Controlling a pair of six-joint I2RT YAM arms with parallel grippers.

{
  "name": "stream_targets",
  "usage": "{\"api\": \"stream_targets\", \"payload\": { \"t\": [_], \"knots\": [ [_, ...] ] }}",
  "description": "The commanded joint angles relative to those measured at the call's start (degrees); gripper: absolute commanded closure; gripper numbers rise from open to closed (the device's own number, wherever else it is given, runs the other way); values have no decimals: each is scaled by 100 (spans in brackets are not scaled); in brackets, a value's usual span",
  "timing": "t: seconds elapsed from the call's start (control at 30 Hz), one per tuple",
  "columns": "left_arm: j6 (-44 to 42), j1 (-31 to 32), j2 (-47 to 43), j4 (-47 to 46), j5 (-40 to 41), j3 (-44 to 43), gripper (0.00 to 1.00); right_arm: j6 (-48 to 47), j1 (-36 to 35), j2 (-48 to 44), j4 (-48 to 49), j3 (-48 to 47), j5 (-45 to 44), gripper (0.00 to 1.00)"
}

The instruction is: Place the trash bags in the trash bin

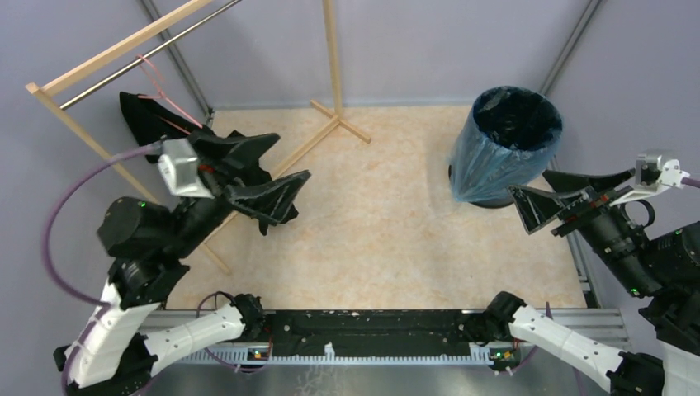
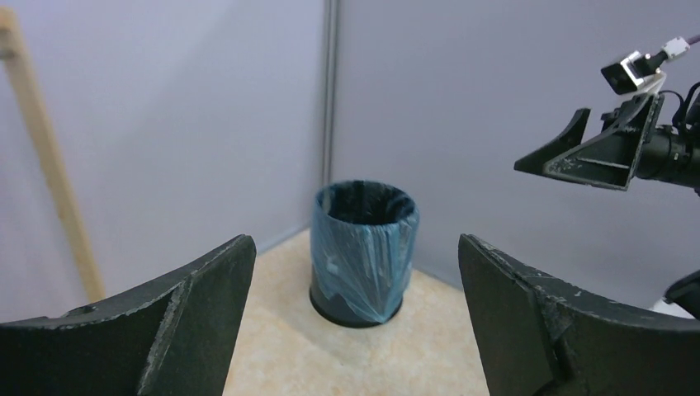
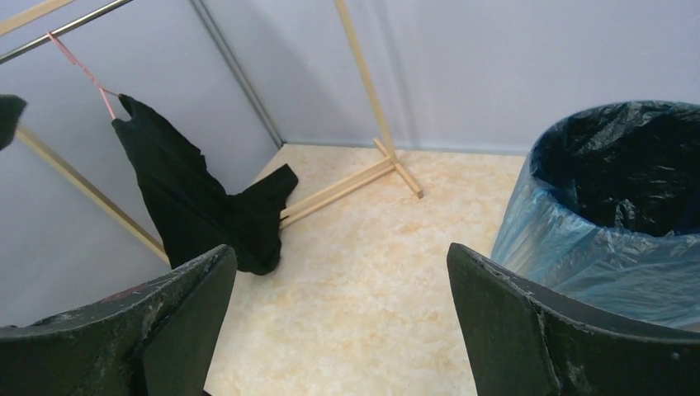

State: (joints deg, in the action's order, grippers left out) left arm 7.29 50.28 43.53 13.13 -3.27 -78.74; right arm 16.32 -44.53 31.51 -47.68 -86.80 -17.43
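Note:
The trash bin (image 2: 351, 312) stands at the far right corner of the floor. The light-blue trash bag (image 1: 483, 165) lines it, folded over the rim and down the outside almost to the dark base. In the right wrist view the bag (image 3: 578, 247) fills the right side. My left gripper (image 1: 291, 157) is open and empty, raised at the left and facing the bin from far away. My right gripper (image 1: 528, 181) hangs just right of the bin, also open with nothing in it. Between both pairs of jaws only floor, walls and the distant bin, rack or garment show.
A wooden clothes rack (image 1: 330, 58) stands at the back left, its feet on the floor. A black garment (image 3: 198, 206) hangs from a pink hanger (image 3: 78, 62) on it, down to the floor. Grey walls close off the back and sides.

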Motion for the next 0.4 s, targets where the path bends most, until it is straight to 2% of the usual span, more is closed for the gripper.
{"api": "stream_targets", "payload": {
  "t": [0.0,0.37],
  "knots": [
    [-569,8,-360,-31,545,-41,1,27,-82,367,154,-246,65,1],
    [-940,4,-749,236,1060,-72,1,-9,-82,503,643,-179,-99,1]
  ]
}}
